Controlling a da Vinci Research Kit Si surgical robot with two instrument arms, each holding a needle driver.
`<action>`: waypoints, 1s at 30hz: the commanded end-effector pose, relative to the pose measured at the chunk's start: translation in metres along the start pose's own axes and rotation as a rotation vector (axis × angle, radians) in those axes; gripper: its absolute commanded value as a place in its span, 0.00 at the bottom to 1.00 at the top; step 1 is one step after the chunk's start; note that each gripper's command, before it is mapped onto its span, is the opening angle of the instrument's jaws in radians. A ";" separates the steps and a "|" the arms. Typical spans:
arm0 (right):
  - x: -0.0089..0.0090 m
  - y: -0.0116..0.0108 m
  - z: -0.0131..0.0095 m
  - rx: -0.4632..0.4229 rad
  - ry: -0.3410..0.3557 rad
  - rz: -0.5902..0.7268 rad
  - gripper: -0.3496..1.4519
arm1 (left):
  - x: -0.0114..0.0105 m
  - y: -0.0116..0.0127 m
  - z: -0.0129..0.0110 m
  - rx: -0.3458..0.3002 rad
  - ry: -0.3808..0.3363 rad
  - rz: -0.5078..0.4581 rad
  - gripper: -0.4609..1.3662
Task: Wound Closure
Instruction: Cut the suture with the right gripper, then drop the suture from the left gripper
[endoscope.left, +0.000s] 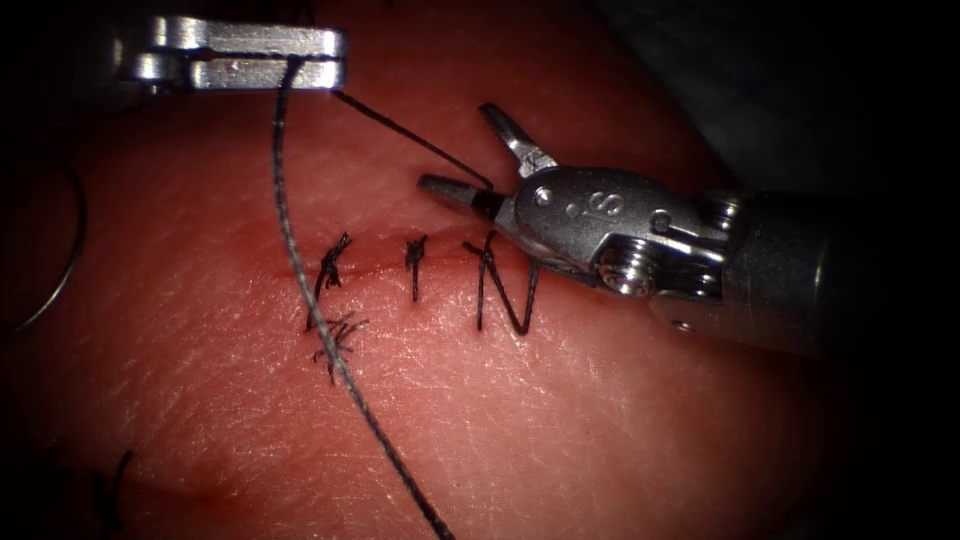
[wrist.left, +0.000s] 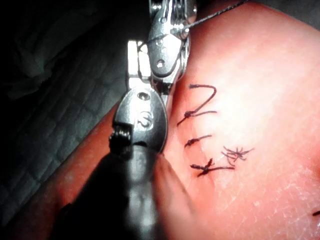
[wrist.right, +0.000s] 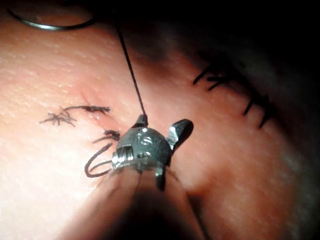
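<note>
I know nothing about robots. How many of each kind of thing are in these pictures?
Tools: 2, left end effector shut on the thread, right end effector open, empty.
Thread: 1.
Curved needle: 1, free, left of the cut, outside the tissue.
Stitch sites: 3.
Tissue: 1.
Total: 8.

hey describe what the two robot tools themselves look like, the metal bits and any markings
The right tool has slim tapered silver jaws on a rounded metal wrist stamped with an S-like mark, with pins and a pulley screw, then a dark shaft. The left tool shows as flat polished silver bars with small rivets.
</note>
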 end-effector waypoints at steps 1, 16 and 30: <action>0.0000 0.0007 -0.0007 0.004 0.005 -0.002 0.68 | -0.0001 0.0001 0.0003 0.001 -0.005 0.001 0.06; 0.0010 0.0080 -0.0104 -0.027 0.015 -0.006 0.64 | -0.0027 0.0043 0.0097 -0.012 0.040 0.026 0.06; 0.0020 0.0121 -0.0133 -0.028 0.005 -0.010 0.62 | -0.0129 0.0129 0.0171 -0.041 0.022 -0.033 0.06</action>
